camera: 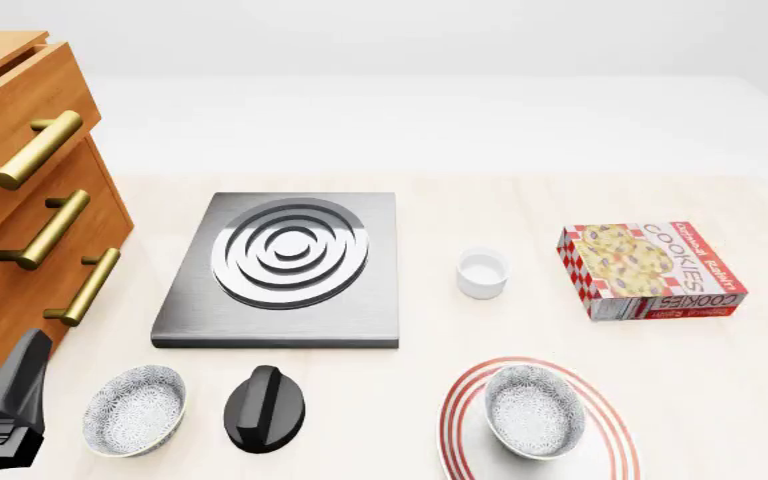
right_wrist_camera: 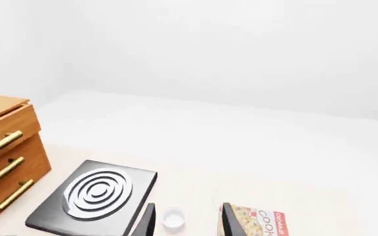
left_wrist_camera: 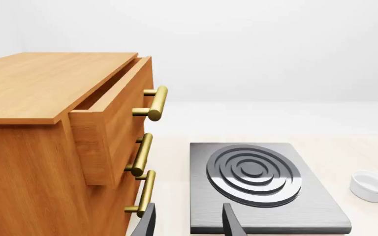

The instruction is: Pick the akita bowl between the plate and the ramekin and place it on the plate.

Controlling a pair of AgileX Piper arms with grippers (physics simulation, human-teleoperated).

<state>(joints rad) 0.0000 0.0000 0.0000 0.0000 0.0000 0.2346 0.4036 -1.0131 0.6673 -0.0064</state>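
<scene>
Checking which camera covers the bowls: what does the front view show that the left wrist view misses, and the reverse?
Only front view: plate holding an akita bowl, a second bowl, a black knob, cookie box. Only left wrist view: nothing. Both: left end effector (open), drawer cabinet, stove burner, ramekin.

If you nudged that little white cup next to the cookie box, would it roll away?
Probably not. The ramekin stands upright on a flat bottom with straight sides, so a push would likely slide it across the table rather than roll it. It looks short and wide, so tipping seems unlikely. It looks like smooth glazed ceramic, so it may be slippery to grip and could chip if dropped.
</scene>
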